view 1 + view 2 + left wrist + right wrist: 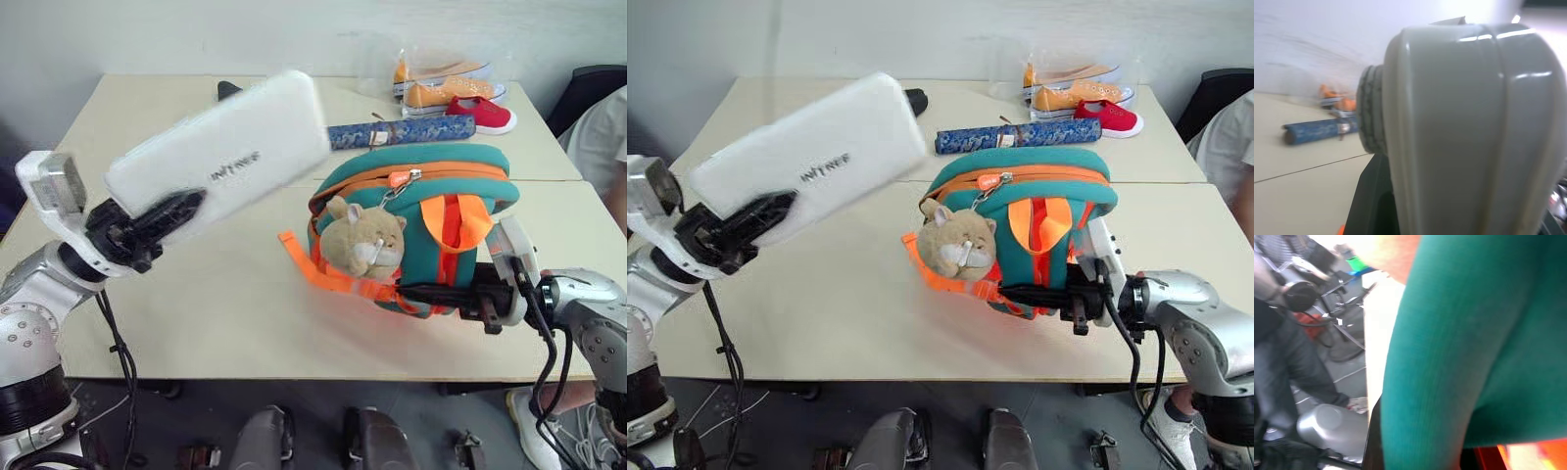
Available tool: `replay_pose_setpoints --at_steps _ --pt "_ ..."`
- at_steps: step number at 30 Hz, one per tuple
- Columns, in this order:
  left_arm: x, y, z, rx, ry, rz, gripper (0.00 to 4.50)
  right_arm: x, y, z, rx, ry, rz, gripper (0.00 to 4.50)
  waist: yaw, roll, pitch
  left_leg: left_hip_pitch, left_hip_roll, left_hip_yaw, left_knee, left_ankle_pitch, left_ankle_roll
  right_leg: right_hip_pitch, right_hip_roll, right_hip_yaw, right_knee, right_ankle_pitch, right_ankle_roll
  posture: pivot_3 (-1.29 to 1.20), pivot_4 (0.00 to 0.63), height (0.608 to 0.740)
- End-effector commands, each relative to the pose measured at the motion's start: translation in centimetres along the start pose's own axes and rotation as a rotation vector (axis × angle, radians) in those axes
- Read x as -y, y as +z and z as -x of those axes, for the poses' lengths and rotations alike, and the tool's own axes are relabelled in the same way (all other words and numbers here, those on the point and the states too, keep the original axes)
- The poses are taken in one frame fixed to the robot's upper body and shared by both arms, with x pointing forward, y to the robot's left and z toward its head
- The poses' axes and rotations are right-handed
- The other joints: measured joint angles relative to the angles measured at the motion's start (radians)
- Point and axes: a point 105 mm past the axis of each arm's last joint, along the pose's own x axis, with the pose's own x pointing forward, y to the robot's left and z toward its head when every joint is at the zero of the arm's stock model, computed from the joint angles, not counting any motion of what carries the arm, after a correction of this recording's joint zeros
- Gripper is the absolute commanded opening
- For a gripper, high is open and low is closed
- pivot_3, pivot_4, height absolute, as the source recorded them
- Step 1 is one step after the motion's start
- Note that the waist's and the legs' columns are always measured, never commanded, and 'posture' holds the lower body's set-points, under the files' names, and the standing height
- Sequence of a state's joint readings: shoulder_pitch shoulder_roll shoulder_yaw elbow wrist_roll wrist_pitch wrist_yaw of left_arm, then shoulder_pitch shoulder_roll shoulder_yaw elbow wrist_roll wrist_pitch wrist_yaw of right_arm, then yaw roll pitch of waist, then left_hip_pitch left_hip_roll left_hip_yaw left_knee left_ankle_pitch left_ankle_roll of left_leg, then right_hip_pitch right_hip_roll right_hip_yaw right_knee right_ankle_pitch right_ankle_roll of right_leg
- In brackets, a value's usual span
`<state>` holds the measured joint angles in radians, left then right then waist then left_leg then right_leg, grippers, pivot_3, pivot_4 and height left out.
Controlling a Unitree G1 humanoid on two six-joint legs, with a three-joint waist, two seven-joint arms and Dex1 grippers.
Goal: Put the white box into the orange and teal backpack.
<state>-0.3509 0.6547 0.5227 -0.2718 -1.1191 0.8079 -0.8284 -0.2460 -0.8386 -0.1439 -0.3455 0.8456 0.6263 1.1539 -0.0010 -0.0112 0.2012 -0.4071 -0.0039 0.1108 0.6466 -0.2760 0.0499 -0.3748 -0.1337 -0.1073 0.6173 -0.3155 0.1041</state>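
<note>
While the left gripper point(162, 217) has its fingers clamped on the white box point(220, 157), the box's long axis rises beyond them toward the orange and teal backpack point(411, 230). Right gripper point(431, 292) fingers pinch the backpack's lower edge.

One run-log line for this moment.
left gripper: holds white box aloft | right gripper: shut on backpack | box: outside

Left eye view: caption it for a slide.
Left gripper lifts the white box beside the orange and teal backpack.
</note>
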Motion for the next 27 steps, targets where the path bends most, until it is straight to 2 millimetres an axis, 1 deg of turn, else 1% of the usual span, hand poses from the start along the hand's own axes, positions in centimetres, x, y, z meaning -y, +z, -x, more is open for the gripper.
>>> replay_pose_setpoints --at_steps 1,5,7,10,12,13,16,18,19,20,23,24,27 --pt "1.4 -0.4 -2.3 -0.081 -0.105 -0.108 1.23 0.3 0.7 0.3 -0.007 0.002 0.050 0.01 0.002 0.000 0.000 0.000 0.000 0.000 0.000 0.001 -0.001 0.000 0.000 0.000 0.001 0.000 0.000 0.00 0.150 0.740" --pt "0.7 -2.0 -4.4 -0.158 -0.143 -0.214 1.23 0.4 0.6 0.3 -0.014 0.008 0.052 0.01 0.013 0.000 0.000 0.000 0.000 0.001 0.000 0.002 -0.001 -0.001 0.002 0.000 0.001 0.000 0.000 0.00 0.150 0.740" --pt "0.1 -2.5 -5.5 -0.187 -0.147 -0.317 1.23 0.0 0.4 0.3 -0.035 0.021 0.030 0.01 0.018 0.000 0.000 0.000 0.000 0.002 0.000 0.002 -0.001 -0.001 0.001 0.000 0.001 0.000 0.000 0.00 0.150 0.740" --pt "-0.6 -2.5 -6.7 -0.217 -0.161 -0.411 1.23 -0.3 0.4 0.6 -0.050 0.023 -0.001 0.01 0.027 0.000 0.000 -0.001 0.000 0.002 0.000 0.002 0.000 -0.001 0.001 0.000 0.001 0.000 0.000 0.00 0.150 0.740" --pt "-0.7 -3.4 -6.6 -0.311 -0.208 -0.459 1.23 -0.3 0.4 0.7 -0.049 0.017 -0.003 0.01 0.027 0.000 0.000 -0.001 0.000 0.002 0.000 0.001 0.000 -0.001 0.001 0.000 0.001 0.000 0.000 0.00 0.150 0.740" --pt "-0.7 -4.2 -6.2 -0.385 -0.248 -0.475 1.23 -0.3 0.4 0.7 -0.049 0.010 -0.002 0.01 0.026 0.000 0.000 -0.001 0.000 0.002 0.000 0.001 0.001 -0.001 0.001 0.000 0.000 0.000 0.000 0.00 0.150 0.740" --pt "-1.2 -5.7 -5.0 -0.538 -0.312 -0.480 1.23 -0.1 0.7 0.7 -0.045 -0.006 0.010 0.01 0.025 0.001 0.000 -0.001 0.000 0.002 -0.001 0.001 0.001 -0.001 0.001 0.000 0.000 0.000 0.000 0.00 0.150 0.740" --pt "-2.3 -6.8 -3.9 -0.643 -0.316 -0.470 1.23 0.0 0.9 0.8 -0.040 -0.011 0.016 0.01 0.024 0.001 0.000 -0.001 0.001 0.002 -0.001 0.001 0.001 -0.002 0.001 0.000 0.000 0.000 0.000 0.00 0.150 0.740" --pt "-3.1 -7.2 -3.9 -0.657 -0.305 -0.472 1.23 0.0 1.0 0.8 -0.037 -0.012 0.018 0.01 0.024 0.001 0.000 -0.001 0.001 0.002 -0.001 0.001 0.001 -0.002 0.001 0.000 0.000 0.000 0.000 0.00 0.150 0.740" --pt "-3.7 -7.4 -4.3 -0.649 -0.287 -0.475 1.23 0.0 1.0 0.7 -0.035 -0.011 0.019 0.01 0.024 0.001 0.000 -0.001 0.001 0.002 -0.001 0.001 0.001 -0.001 0.001 0.000 0.000 0.000 0.000 0.00 0.150 0.740" --pt "-3.6 -7.5 -7.7 -0.586 -0.333 -0.473 1.23 0.0 1.1 0.6 -0.032 -0.002 0.022 0.01 0.032 0.001 0.000 0.000 0.001 0.001 0.001 0.001 0.002 0.000 0.000 -0.001 0.000 0.000 0.000 0.00 0.150 0.740" --pt "-3.3 -7.7 -9.9 -0.553 -0.362 -0.481 1.23 0.0 1.1 0.4 -0.028 0.003 0.023 0.01 0.036 0.001 0.000 -0.001 0.001 0.000 0.001 0.002 0.002 0.000 0.000 -0.001 0.000 0.000 0.001 0.00 0.150 0.740" --pt "-2.4 -8.2 -14.1 -0.514 -0.405 -0.472 1.23 -0.1 1.2 0.1 -0.017 0.011 0.028 0.01 0.050 0.001 0.000 -0.004 0.000 0.000 0.004 0.002 0.004 -0.001 -0.001 -0.002 -0.001 0.002 0.003 0.00 0.150 0.740"
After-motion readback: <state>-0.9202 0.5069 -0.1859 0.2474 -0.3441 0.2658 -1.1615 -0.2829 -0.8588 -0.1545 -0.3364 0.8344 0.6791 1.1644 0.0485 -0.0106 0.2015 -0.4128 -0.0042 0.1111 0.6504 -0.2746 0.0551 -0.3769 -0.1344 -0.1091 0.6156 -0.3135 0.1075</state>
